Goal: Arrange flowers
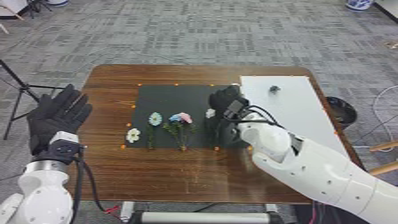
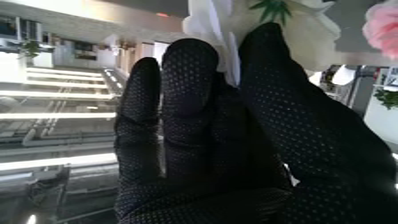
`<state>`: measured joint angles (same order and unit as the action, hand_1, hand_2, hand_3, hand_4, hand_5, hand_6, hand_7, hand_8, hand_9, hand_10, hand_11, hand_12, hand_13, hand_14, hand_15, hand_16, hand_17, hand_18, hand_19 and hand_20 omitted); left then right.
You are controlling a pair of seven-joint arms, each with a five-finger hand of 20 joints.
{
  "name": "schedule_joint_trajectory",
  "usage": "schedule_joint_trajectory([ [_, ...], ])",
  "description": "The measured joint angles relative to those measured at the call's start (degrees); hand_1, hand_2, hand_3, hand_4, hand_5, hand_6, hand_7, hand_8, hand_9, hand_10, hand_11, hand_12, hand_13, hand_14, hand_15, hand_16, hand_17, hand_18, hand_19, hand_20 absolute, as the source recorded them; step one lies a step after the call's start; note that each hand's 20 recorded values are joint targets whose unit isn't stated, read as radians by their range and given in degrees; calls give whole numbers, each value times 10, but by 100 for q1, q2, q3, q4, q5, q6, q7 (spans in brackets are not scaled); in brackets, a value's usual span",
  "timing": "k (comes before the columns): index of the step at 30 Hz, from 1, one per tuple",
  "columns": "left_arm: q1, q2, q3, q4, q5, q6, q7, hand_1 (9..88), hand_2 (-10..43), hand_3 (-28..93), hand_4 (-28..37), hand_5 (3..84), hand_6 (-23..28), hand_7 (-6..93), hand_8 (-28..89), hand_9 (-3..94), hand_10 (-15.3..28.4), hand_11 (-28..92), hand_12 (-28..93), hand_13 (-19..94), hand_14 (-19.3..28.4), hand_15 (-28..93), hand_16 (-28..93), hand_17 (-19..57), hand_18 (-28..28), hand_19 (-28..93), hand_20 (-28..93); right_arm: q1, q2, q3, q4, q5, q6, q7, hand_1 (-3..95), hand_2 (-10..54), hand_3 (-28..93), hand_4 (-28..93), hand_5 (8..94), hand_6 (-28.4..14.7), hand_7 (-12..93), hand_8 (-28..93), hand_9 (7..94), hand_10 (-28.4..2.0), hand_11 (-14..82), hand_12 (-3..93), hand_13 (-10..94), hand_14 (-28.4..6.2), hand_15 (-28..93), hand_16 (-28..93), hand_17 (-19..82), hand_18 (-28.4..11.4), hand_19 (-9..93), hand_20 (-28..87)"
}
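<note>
Nearest the camera in the head view, we see the right arm [image 1: 324, 172], white, rounded and glossy; it slants over the brown table [image 1: 178, 177] and masks part of the white board [image 1: 295, 112]. We note a small dark object [image 1: 274, 89] on that board. At the arm's end, the right hand [image 1: 229, 102] lies over the right side of the dark mat [image 1: 173, 95], hiding some of its surface. We find the wrist view closer: the right hand [image 2: 191, 130] holds its thumb and fingers open beside a white flower [image 2: 306, 35], its thin petals bordering a pointed green part. A ruffled pink flower [image 2: 384, 30] appears near it.

On the mat, to the left of the right hand, we distinguish a pale blue flower [image 1: 155, 119] and, beside it, a cluster of blue and pink blooms [image 1: 180, 118] above slender green stems. A second white flower [image 1: 133, 135] lies at the mat's left edge, its petals broad and rounded.

The left hand [image 1: 59, 114], in matte black fabric, is open and spread beyond the table's left side, near a thin-legged tripod [image 1: 18, 95]. Beside the table's right side we observe a round black bin [image 1: 343, 112]; patterned grey carpet [image 1: 204, 35] surrounds the whole.
</note>
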<state>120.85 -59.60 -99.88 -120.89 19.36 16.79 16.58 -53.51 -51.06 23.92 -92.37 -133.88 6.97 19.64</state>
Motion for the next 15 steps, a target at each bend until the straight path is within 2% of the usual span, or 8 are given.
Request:
schedule_joint_trajectory([
  [4,0,-1,4,0,0,1,15,255,185,725,-283,454,99,109,-82,335,151,214,82,256,152,278,-58,-64,155,380,97,-46,0,0,-11,2,-20,20,599,-95,696,-283,679,25,300,-40,791,-60,84,385,673,-13,528,487,295,-190,684,413],
  [8,0,-2,6,1,-1,2,17,264,187,732,-283,454,98,110,-83,336,151,214,83,256,152,278,-58,-64,155,381,97,-72,3,-2,-59,2,-16,65,594,-95,690,-283,659,29,254,-87,764,-58,79,360,665,-15,553,471,290,-194,684,410],
  [11,4,-5,3,2,1,-9,17,265,185,733,-283,453,97,111,-83,336,150,213,83,255,152,279,-57,-64,155,380,97,-91,17,0,-142,0,-27,102,586,-95,699,-283,647,28,244,-147,713,-71,145,286,662,-17,562,472,285,-193,680,398],
  [15,15,-5,-1,1,2,-31,22,268,177,731,-283,436,99,106,-82,319,146,208,83,241,150,267,-58,-65,155,380,97,-134,47,35,-268,-3,-69,122,570,-95,709,-283,641,26,240,-152,687,-85,178,236,656,-23,569,466,283,-193,678,391],
])
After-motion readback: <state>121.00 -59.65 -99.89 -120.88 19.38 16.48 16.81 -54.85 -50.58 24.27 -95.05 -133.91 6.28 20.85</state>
